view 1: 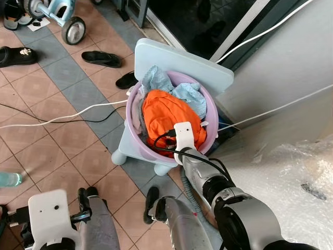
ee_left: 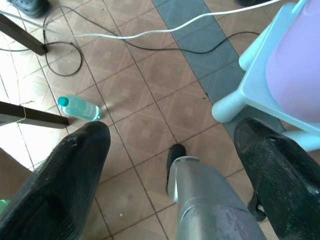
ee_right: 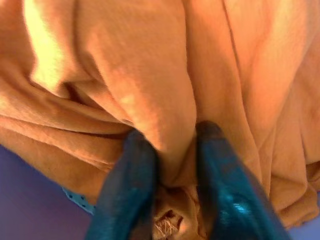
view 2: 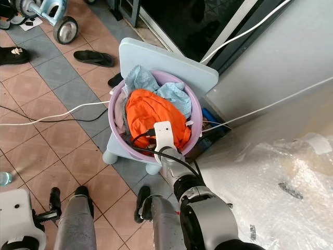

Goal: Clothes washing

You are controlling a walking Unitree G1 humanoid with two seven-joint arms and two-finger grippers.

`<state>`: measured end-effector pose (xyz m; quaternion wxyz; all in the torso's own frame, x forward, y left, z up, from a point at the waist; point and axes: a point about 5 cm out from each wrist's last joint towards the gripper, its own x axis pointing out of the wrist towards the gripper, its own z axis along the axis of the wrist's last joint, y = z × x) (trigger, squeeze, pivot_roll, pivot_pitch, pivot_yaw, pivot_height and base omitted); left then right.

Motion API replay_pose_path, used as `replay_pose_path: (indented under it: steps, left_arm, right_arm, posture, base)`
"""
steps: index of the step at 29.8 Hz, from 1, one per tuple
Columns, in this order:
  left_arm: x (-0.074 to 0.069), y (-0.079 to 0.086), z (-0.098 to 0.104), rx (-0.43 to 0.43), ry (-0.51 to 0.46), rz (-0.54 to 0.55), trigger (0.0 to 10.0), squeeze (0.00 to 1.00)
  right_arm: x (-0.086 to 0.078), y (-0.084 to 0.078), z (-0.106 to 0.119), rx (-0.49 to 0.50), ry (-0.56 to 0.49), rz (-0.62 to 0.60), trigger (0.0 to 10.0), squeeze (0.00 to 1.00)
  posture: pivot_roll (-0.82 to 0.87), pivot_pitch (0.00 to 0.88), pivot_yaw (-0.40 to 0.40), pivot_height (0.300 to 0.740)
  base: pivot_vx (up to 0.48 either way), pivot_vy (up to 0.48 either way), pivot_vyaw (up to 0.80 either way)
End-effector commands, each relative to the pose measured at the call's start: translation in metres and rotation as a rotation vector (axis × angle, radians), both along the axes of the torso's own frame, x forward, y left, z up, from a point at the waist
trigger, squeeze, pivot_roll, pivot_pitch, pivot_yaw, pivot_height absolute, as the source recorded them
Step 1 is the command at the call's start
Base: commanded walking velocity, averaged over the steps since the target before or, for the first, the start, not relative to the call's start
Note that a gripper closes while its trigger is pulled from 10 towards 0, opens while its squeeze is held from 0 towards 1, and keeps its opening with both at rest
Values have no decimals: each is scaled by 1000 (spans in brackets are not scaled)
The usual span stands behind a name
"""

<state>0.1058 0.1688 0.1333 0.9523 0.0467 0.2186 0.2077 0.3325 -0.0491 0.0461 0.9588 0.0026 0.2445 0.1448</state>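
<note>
Right pincer pinching orange garment fold; purple basin; no readable writing

Daylight fills both head views, even and soft, with faint shadows under the stool. The plastic sheet at lower right is washed out by glare. Lines bend toward the frame edges. The left wrist view is sharp on the tiled floor, overexposed at far left. The right wrist view is close, blurred, and saturated orange.
</note>
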Motion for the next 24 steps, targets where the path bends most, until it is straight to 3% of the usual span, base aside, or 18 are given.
replay_pose_path:
  steps: [1,7,12,14,18,19,21,23,24]
  left_arm:
    - [-1,-1,-6,-22,27,21,10000,0]
    - [17,-3,-10,-23,-17,12,10000,0]
    - [45,-1,-18,-7,-66,-16,10000,0]
    - [61,-2,-21,-9,-100,-48,10000,0]
    - [72,0,-23,-6,-121,-63,10000,0]
    - [81,1,-22,8,-154,-91,10000,0]
    - [90,5,-23,17,-167,-103,10000,0]
    - [104,4,-17,50,-217,-150,10000,0]
    - [104,4,-17,50,-217,-150,10000,0]
  right_arm:
    - [-1,3,-1,23,14,2,0,0]
    - [9,-5,9,17,-25,2,0,0]
    - [25,-15,32,32,-126,-2,0,0]
    - [31,-28,45,31,-219,4,0,0]
    - [34,-38,54,39,-296,-3,0,0]
    - [33,-48,67,40,-401,-14,0,0]
    - [35,-49,72,43,-436,-21,0,0]
    - [29,-63,96,37,-576,-63,0,0]
    - [29,-63,96,37,-576,-63,0,0]
  posture:
    - [319,363,-301,740]
    - [292,299,-300,740]
    - [222,202,-286,740]
    - [195,134,-269,740]
    - [184,104,-257,740]
    - [156,56,-228,740]
    - [144,32,-212,740]
    - [120,0,-170,740]
    - [120,0,-170,740]
  base:
    - [0,0,0]
    - [0,0,0]
    - [0,0,0]
    - [0,0,0]
    - [0,0,0]
    - [0,0,0]
    - [0,0,0]
    - [0,0,0]
    - [0,0,0]
